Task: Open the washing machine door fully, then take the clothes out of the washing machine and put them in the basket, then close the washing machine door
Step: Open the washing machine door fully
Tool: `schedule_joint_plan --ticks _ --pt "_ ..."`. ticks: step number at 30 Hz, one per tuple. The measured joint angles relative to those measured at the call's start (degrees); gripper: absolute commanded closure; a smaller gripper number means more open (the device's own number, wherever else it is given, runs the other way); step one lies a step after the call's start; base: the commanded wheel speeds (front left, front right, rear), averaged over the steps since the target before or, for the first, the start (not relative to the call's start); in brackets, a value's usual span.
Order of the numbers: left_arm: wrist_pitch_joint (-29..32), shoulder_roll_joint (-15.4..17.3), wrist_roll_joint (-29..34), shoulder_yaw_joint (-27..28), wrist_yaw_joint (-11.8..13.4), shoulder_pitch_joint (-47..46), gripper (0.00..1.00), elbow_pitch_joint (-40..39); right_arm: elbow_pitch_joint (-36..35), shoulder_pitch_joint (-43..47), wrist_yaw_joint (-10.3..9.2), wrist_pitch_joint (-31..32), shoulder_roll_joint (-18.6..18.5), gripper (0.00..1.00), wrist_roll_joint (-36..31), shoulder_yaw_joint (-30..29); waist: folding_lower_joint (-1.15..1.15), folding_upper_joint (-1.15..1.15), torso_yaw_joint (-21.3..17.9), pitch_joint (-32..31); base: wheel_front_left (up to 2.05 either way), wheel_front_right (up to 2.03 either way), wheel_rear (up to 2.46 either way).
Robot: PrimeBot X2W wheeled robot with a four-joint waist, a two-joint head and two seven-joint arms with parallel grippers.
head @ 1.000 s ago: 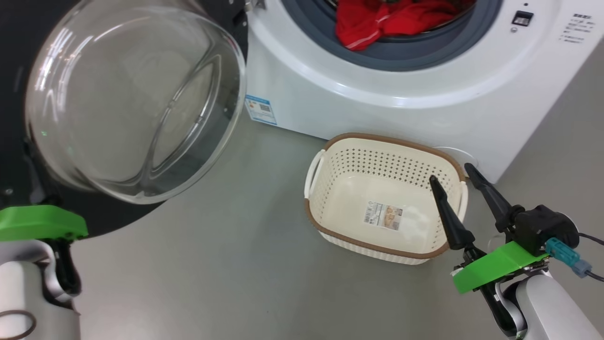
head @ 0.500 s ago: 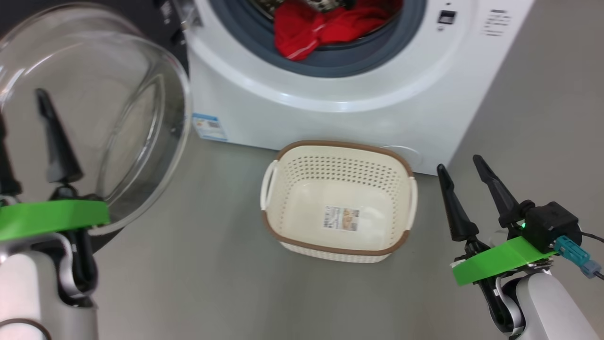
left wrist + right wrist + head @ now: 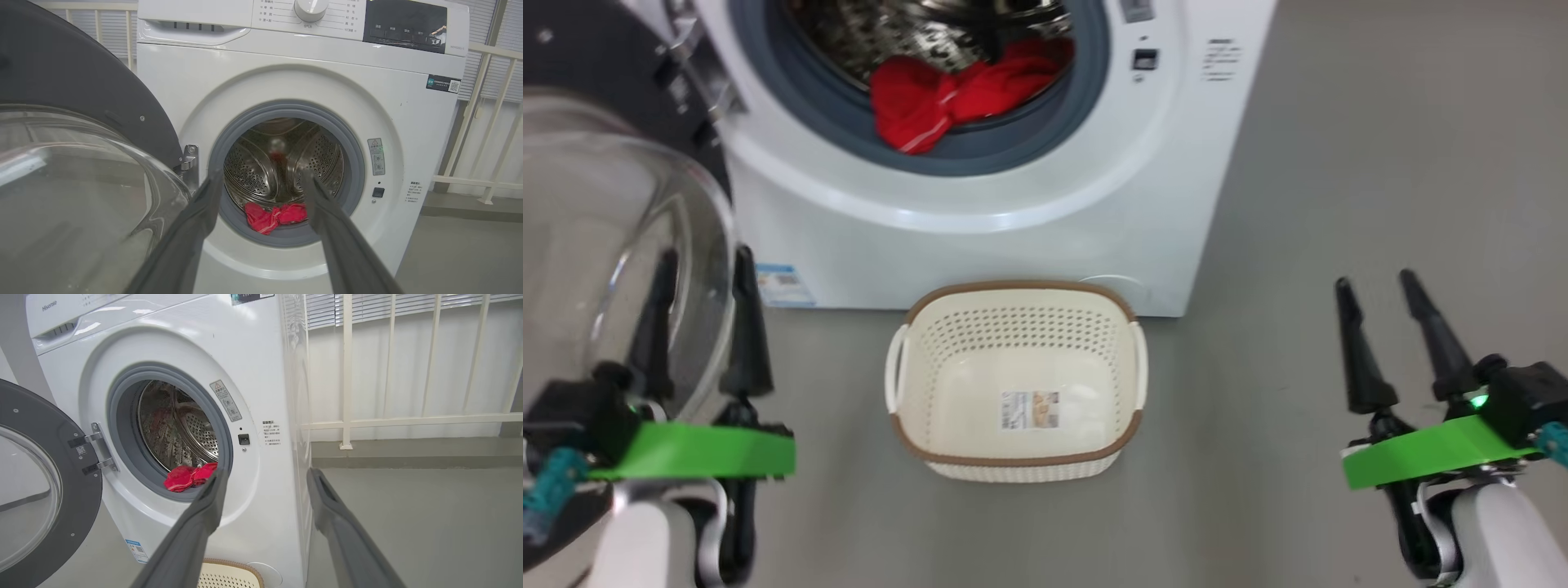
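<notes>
Cream basket (image 3: 1021,287), long axis crosswise, mouth up, left gripper (image 3: 704,261), right gripper (image 3: 1375,282) both spread, empty

We find the washing machine door (image 3: 596,204) cut off at left, and the sticker (image 3: 1029,410) in the basket (image 3: 1013,287) unreadable

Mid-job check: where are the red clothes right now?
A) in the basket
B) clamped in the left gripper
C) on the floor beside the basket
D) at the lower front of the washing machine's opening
D: the clothes lie bunched at the lower lip of the washing machine opening, and the basket has no garment in it.
</notes>
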Motion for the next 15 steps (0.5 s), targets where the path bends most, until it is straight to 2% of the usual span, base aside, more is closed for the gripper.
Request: schedule_joint_plan --ticks 6,15 --pt "-0.51 0.27 0.1 -1.63 -0.54 3.93 0.0 1.25 -1.03 1.58 0.01 0.0 0.19 0.0 -1.75 -1.79 0.0 0.0 -3.69 -1.65 0.0 0.0 0.0" --pt "-1.08 1.11 1.0 -2.94 -1.53 11.63 0.0 5.26 -0.24 4.9 0.01 0.0 0.38 0.0 -1.52 1.38 0.0 0.0 -7.54 -5.33 0.0 0.0 0.0"
